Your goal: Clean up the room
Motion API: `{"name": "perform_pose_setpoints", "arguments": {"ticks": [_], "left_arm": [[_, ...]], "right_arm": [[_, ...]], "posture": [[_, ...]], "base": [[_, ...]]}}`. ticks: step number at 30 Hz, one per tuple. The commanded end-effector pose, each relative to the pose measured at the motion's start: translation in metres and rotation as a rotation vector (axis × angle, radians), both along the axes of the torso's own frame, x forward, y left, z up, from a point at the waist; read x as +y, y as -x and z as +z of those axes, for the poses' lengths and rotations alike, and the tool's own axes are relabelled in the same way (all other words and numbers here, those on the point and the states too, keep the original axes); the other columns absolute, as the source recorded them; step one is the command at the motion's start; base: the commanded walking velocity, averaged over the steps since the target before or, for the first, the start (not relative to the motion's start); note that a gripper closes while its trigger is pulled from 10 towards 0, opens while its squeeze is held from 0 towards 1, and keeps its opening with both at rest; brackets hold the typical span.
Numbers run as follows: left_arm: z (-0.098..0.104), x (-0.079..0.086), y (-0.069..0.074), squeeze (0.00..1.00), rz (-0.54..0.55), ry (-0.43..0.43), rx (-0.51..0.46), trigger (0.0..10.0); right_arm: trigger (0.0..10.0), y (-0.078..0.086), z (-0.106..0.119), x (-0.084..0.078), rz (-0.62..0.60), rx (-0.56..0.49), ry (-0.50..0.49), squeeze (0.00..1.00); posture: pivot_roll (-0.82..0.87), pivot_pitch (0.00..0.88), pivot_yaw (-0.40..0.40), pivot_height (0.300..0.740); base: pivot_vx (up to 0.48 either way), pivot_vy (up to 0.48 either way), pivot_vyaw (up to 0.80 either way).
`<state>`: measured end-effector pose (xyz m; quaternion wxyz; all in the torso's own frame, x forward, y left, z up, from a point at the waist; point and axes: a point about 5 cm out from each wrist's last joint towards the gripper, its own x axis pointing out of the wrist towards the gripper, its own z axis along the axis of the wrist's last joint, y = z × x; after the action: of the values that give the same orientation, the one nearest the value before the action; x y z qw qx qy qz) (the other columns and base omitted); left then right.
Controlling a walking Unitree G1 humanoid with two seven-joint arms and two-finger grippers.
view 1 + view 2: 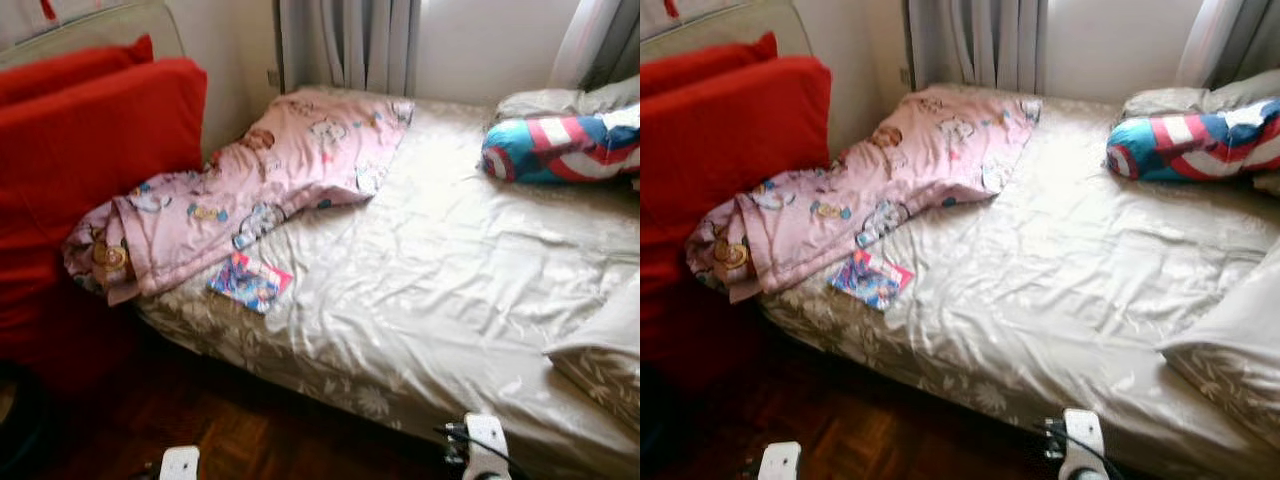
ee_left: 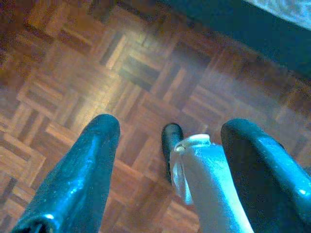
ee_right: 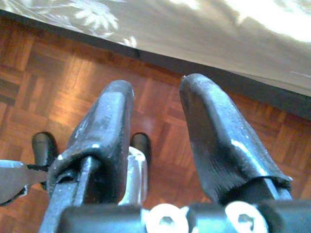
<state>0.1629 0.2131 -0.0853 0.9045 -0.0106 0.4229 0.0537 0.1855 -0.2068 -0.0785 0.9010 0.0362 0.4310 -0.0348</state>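
A pink cartoon-print blanket lies crumpled along the left side of the bed, its end hanging off the near left corner. A small colourful booklet rests on the beige sheet just beside the blanket's edge. At the far right lies a red, white and blue pillow. My left gripper hangs open over the parquet floor, nothing between its fingers. My right gripper is open too, over the floor by the bed's near edge.
Red cushions stand against the wall left of the bed. A beige pillow sits at the bed's near right corner, with more pillows at the back right. Grey curtains hang behind. Dark parquet lies before the bed.
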Motion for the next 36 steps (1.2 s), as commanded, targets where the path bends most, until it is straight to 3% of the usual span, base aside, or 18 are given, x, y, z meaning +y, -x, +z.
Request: {"name": "perform_pose_setpoints", "arguments": {"ticks": [1,36], "left_arm": [[-0.0031,0.0016,0.0073,0.0,-0.004,-0.002,0.03,10.0],[-0.0024,0.0018,0.0057,0.0,-0.018,-0.004,0.026,10.0]], "right_arm": [[10.0,0.0007,-0.0003,-0.0006,-0.002,0.002,0.003,0.0],[10.0,0.0,-0.0001,-0.0005,-0.004,0.003,0.004,0.0]], "posture": [[-0.04,0.021,0.029,0.74],[-0.04,0.0,0.028,0.74]], "base": [[0.0,-0.307,0.0],[0.0,-0.307,0.0]]}}
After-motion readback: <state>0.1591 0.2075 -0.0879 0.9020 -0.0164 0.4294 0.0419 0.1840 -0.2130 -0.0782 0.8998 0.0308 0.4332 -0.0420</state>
